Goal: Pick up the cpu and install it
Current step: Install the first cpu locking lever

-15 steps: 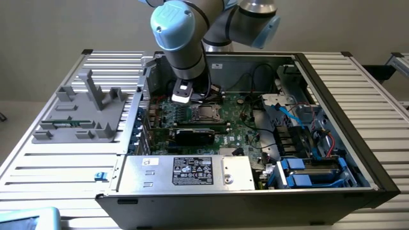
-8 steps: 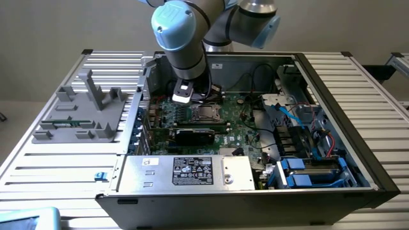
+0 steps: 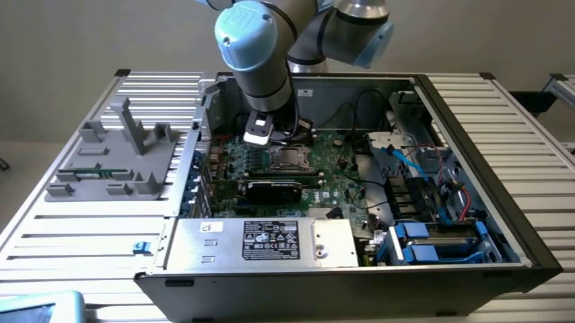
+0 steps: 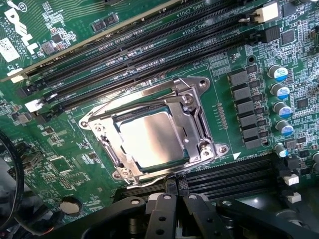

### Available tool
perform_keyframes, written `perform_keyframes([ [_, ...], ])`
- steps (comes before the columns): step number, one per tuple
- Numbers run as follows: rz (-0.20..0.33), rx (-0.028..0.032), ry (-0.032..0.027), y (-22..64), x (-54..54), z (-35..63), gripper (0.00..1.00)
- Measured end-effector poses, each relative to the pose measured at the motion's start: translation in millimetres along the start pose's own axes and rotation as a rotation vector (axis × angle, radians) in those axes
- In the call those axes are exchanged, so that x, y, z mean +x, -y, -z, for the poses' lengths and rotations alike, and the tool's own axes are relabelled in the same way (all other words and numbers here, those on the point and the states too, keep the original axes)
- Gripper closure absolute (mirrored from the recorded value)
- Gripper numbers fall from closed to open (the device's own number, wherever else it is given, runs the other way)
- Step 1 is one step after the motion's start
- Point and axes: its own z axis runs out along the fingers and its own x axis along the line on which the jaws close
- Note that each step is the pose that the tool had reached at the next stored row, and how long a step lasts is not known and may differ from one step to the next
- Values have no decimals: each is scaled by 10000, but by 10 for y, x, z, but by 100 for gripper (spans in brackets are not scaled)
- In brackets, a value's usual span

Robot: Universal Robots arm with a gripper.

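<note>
cpu seated inside socket frame | claw pressed together, empty, near frame edge

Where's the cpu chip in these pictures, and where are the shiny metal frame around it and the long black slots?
cpu (image 4: 152, 137): wrist view, middle of its silver top.
metal frame (image 4: 198, 119): wrist view, its side bar beside the chip.
black slots (image 4: 159, 42): wrist view, midway along one slot.

Inventory: one computer case, one motherboard, one cpu, one metal socket frame, one black card, one silver labelled box, one grey fixture, one robot arm.
</note>
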Motion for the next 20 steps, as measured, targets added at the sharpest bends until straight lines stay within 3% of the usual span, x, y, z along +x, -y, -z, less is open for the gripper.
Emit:
perform_keyframes([
  [20,-133,-16,-61,12,41,-16,89],
])
